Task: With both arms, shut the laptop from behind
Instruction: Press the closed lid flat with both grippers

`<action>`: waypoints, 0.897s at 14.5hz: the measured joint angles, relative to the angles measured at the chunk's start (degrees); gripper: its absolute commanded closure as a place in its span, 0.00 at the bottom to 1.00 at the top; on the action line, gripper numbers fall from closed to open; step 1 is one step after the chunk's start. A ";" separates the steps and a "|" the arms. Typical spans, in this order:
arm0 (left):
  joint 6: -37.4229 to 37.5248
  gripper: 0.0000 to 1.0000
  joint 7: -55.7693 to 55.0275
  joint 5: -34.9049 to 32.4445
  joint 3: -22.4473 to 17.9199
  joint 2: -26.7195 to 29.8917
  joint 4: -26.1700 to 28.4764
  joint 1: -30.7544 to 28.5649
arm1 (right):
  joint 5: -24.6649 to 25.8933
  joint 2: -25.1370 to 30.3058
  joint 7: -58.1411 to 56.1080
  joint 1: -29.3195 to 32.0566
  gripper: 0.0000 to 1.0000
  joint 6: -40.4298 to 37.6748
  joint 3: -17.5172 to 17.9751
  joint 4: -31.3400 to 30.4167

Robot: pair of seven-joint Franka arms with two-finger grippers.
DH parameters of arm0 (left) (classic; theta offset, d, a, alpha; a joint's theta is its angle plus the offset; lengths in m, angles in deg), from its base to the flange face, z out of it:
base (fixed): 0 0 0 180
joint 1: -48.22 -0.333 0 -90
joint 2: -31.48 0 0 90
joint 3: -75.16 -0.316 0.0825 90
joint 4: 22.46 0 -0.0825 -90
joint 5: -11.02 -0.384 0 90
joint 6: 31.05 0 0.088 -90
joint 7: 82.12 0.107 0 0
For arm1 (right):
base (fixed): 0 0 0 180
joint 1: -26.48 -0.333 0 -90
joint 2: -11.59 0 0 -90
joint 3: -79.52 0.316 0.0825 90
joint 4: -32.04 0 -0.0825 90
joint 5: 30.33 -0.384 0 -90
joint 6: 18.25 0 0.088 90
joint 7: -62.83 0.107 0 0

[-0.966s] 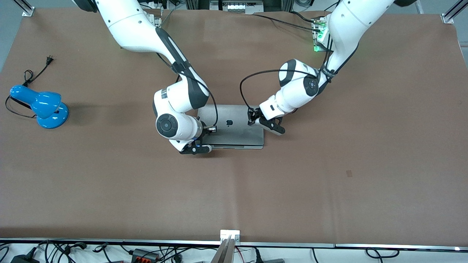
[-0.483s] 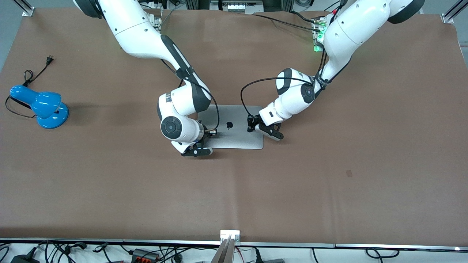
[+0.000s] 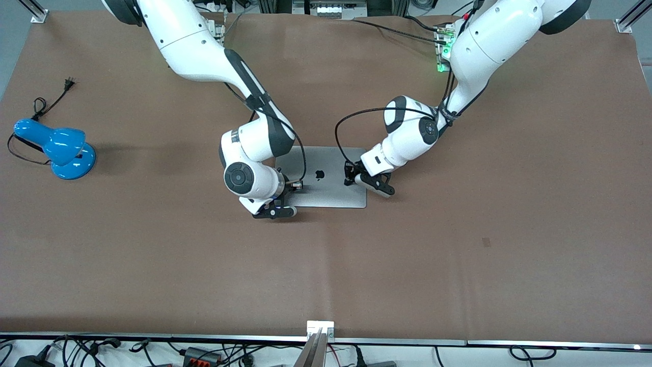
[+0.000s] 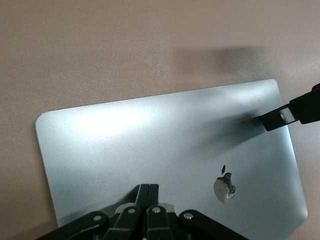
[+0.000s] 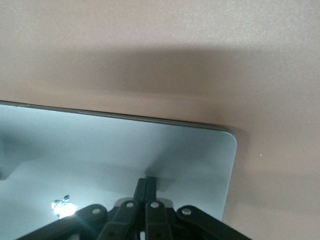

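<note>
The silver-grey laptop (image 3: 331,192) lies shut and flat at the middle of the table, lid up, with the black apple logo (image 3: 320,174) showing. My right gripper (image 3: 298,185) is shut, its tip resting on the lid toward the right arm's end. My left gripper (image 3: 349,179) is shut, its tip on the lid toward the left arm's end. The left wrist view shows my left gripper (image 4: 148,186) on the lid (image 4: 150,135), with the right gripper's tip (image 4: 280,117) farther off. The right wrist view shows my right gripper (image 5: 146,181) on the lid (image 5: 100,145).
A blue desk lamp (image 3: 58,148) with a black cord and plug (image 3: 68,82) lies at the right arm's end of the table. Cables and power strips run along the table edge nearest the front camera.
Over the last second the lid came down flat onto the base and both grippers sank with it. Since half a second ago nothing has visibly moved.
</note>
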 measured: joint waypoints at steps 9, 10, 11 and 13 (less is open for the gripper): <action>8.62 0.99 0.52 -0.02 -0.27 4.76 -0.07 -0.66 | 0.45 1.14 0.00 -0.08 1.00 -1.72 -1.43 2.27; 13.54 0.99 0.51 -0.02 -0.30 7.41 -0.04 -1.31 | 0.58 2.21 0.00 -0.08 1.00 -3.20 -2.57 2.62; 18.46 0.99 0.51 -0.02 -0.31 10.14 -0.02 -2.15 | 1.03 3.41 0.00 -0.03 1.00 -4.80 -3.62 2.85; 28.70 0.99 0.50 -0.02 -0.38 15.64 0.01 -4.19 | 2.95 6.16 0.00 0.15 1.00 -7.74 -5.23 2.97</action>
